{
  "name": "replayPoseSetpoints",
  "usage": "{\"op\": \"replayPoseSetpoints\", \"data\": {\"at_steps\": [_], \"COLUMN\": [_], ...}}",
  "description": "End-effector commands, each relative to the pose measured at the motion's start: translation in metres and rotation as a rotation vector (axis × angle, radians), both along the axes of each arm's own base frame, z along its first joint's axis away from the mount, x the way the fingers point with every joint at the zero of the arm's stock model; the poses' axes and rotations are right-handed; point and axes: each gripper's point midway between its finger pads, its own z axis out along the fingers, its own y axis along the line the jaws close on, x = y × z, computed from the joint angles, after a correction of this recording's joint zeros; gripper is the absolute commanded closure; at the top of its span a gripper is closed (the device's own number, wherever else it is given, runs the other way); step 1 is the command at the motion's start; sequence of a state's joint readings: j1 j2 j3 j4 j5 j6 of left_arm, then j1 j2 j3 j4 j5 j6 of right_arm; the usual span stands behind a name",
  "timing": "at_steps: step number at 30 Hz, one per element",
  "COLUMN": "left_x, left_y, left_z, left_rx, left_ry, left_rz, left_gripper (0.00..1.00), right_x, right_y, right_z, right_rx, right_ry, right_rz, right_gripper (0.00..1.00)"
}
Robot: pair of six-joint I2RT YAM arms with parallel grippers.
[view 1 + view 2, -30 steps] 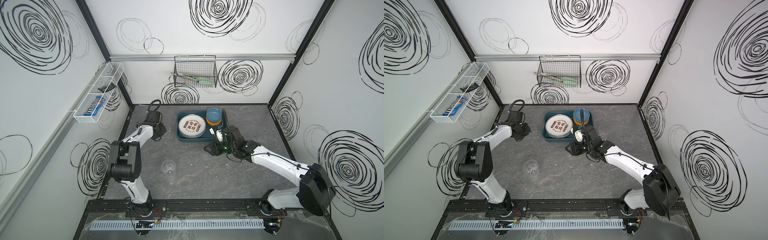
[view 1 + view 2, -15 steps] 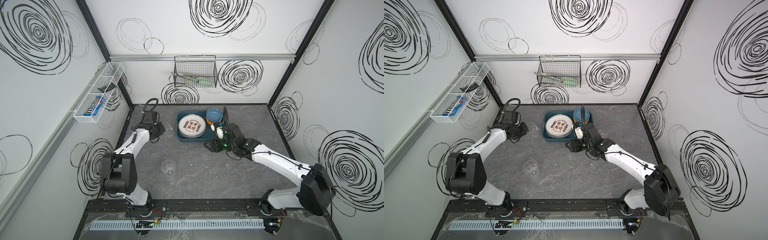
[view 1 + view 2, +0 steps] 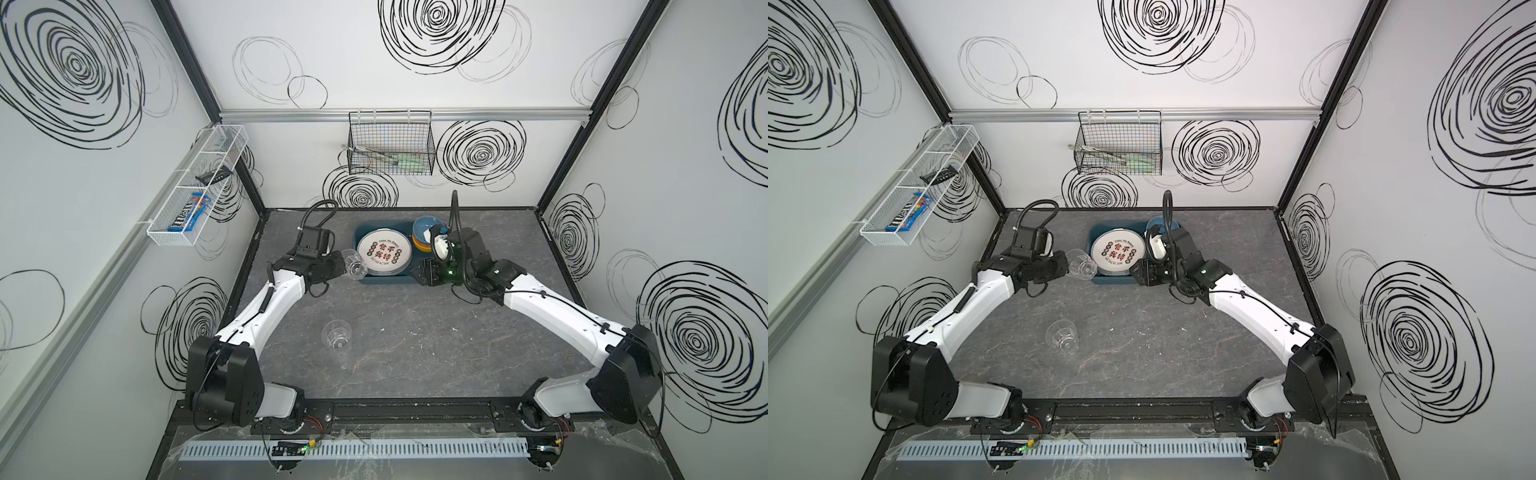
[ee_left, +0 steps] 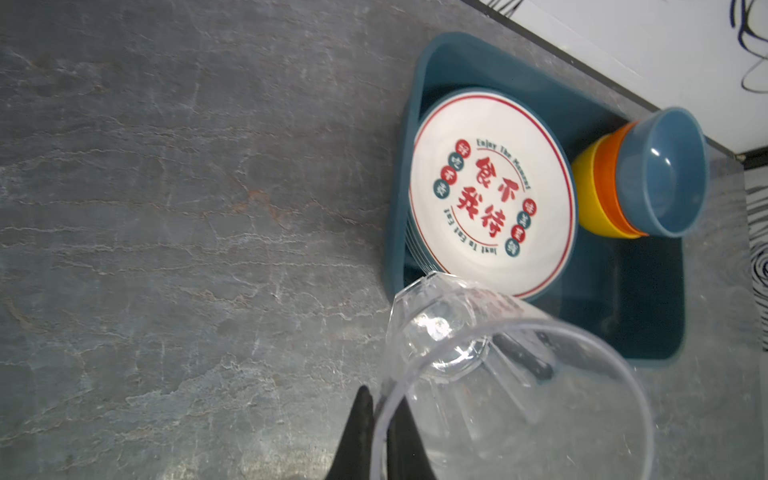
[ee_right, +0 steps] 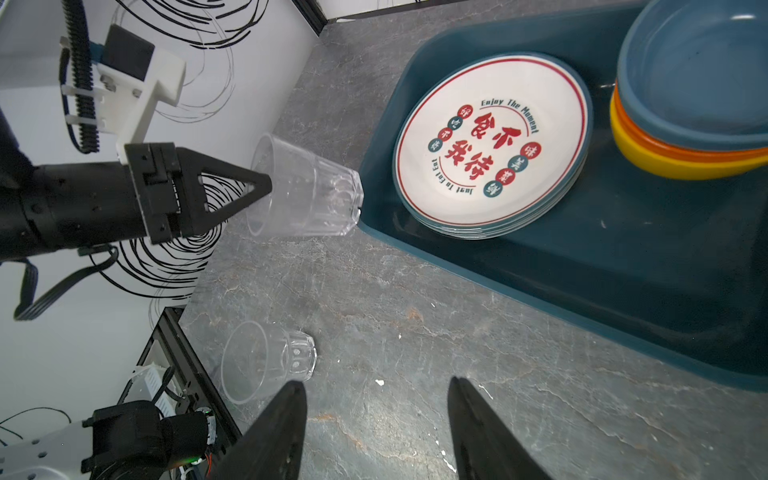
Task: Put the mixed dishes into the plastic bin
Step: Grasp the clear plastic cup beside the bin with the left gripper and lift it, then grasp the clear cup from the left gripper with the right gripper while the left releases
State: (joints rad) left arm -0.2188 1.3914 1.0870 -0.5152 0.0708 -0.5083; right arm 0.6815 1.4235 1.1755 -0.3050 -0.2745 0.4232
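Observation:
The dark teal plastic bin (image 3: 382, 279) (image 3: 1100, 280) stands at the back middle of the table. It holds a stack of white plates printed with red characters (image 3: 384, 251) (image 4: 490, 195) (image 5: 490, 141). Beside them sit nested yellow, orange and blue bowls (image 3: 424, 232) (image 4: 660, 174). My left gripper (image 3: 343, 264) (image 4: 380, 395) is shut on the rim of a clear tumbler (image 3: 355, 264) (image 4: 478, 353) (image 5: 303, 191). That tumbler hangs mouth up and tilted in the air with its base at the bin's left wall. Another tumbler (image 3: 337, 334) (image 5: 266, 361) stands on the table. My right gripper (image 3: 415, 272) (image 5: 376, 384) is open and empty at the bin's front right.
A black wire basket (image 3: 390, 145) hangs on the back wall. A white wire tray (image 3: 195, 187) is fixed to the left wall. The arm bases sit on a black rail (image 3: 415, 411) along the table's front edge.
The left arm has stretched out and carried the tumbler a little to the right, up to the bin's left wall. The right gripper has shifted slightly toward the back.

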Motion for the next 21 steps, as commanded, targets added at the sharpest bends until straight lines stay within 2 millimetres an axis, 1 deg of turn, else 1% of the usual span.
{"op": "replayPoseSetpoints", "data": {"at_steps": [1, 5, 9, 14, 16, 21], "left_x": [-0.006, -0.020, -0.032, -0.044, -0.047, -0.051], "left_y": [-0.020, -0.049, -0.074, -0.104, -0.113, -0.126], "left_z": [0.023, 0.028, 0.029, 0.030, 0.029, 0.030], "left_rx": [0.002, -0.002, -0.014, -0.025, -0.019, -0.021], "left_ry": [-0.052, -0.057, -0.053, -0.056, -0.052, -0.057], "left_rz": [-0.076, -0.154, -0.214, -0.277, -0.295, -0.318], "left_gripper": [0.99, 0.99, 0.99, 0.99, 0.99, 0.99], "right_x": [0.000, -0.002, -0.006, -0.015, -0.017, -0.022], "right_y": [-0.003, 0.002, 0.009, 0.021, 0.025, 0.031], "right_z": [-0.003, 0.002, 0.005, -0.001, -0.004, -0.019], "right_rx": [-0.034, -0.038, -0.035, -0.039, -0.048, -0.074], "right_ry": [0.058, 0.082, 0.096, 0.130, 0.134, 0.164], "right_rz": [-0.022, -0.004, 0.021, 0.072, 0.085, 0.102], "right_gripper": [0.42, 0.43, 0.44, 0.45, 0.45, 0.46]}}
